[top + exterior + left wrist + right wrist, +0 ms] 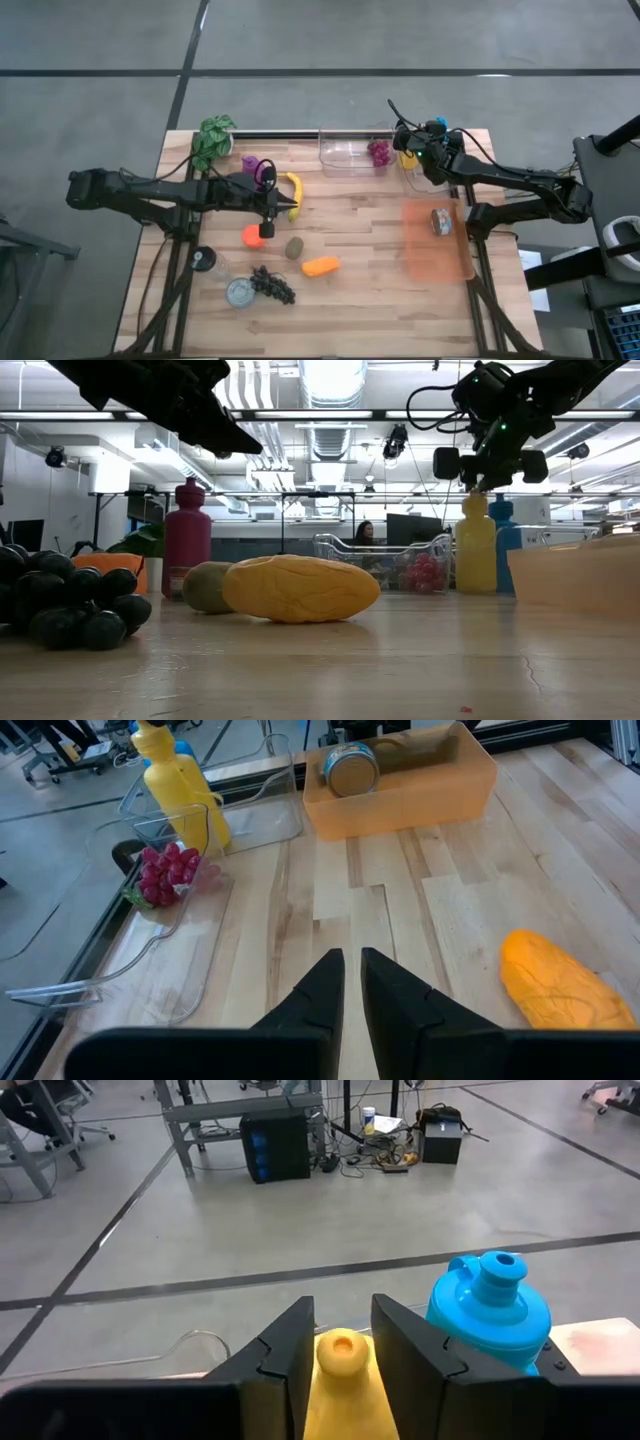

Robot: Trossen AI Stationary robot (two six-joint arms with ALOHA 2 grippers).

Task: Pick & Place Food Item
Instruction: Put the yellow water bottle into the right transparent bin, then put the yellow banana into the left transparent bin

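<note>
Upright yellow bottle (476, 546) beside blue bottle (490, 1311).

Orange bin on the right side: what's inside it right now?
The orange bin holds one tin can lying at its far end; the remaining floor looks bare. The left wrist view confirms the can, but the near wall hides the floor.

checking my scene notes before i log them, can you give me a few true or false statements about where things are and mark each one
1. The can lies in the orange tray. True.
2. The right end effector straddles the blue bottle. False: its fingers flank the cap of the yellow bottle, with the blue one beside it.
3. The red grapes sit in a clear container. True.
4. The left end effector holds the orange food item. False: it is nearly closed and empty, the item lying on the table off to one side.
</note>
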